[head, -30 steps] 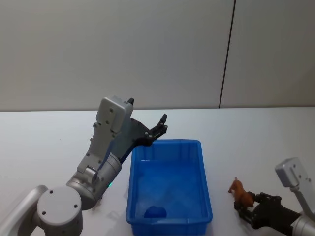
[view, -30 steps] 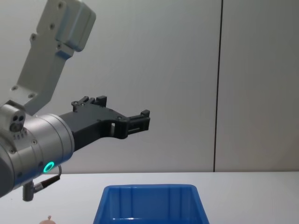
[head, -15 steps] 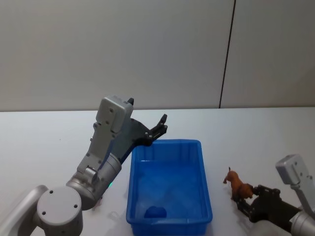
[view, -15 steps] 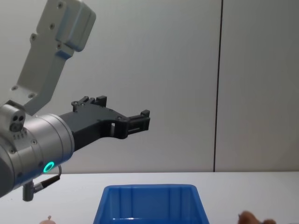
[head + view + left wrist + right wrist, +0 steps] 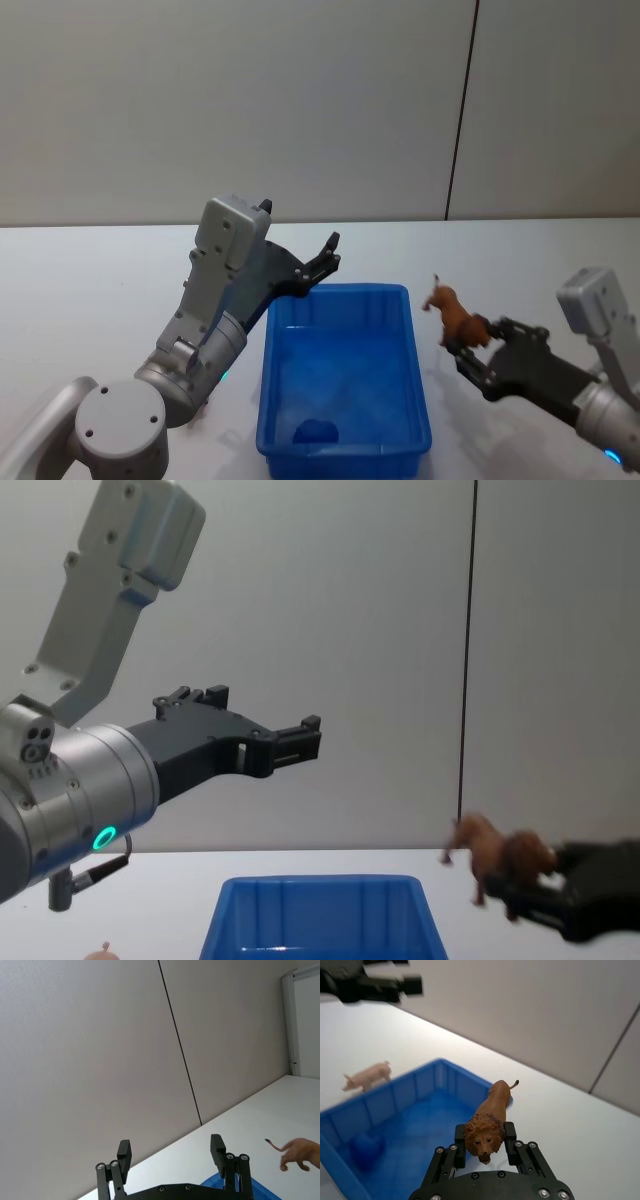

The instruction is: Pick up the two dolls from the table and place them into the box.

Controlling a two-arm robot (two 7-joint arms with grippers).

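Carrying is the step in hand: the right pincer (image 5: pixel 468 345) is closed on a small brown lion-shaped doll with a darker mane and a thin curled tail (image 5: pixel 452 312), its two black fingers clamped on the flanks just behind the head. The doll hangs off the plain white tabletop (image 5: pixel 520 260), its tail end pointing away from the pincer's wrist and towards the bright blue rectangular plastic bin with a thick rim and ribbed inner walls (image 5: pixel 345 290). That bin sits below the right pincer and just to its left. The doll's body is not yet over the opening, by my reading of the head view.

Next, I judge, the pincer must travel further left until the lion is past the right-hand rim, lower a little, and only then part its fingers. Letting go too early could leave the doll on the rim or on the table.

The left pincer (image 5: pixel 330 252) hovers raised beyond the bin's far left corner, fingers spread and empty. A second doll, a pale peach-pink pig-shaped figure (image 5: pixel 367 1075), stands on the table beyond the bin, on the side away from the right pincer. It is left for later.

A small blue lump (image 5: pixel 315 432) lies on the bin floor. I cannot tell what it is.
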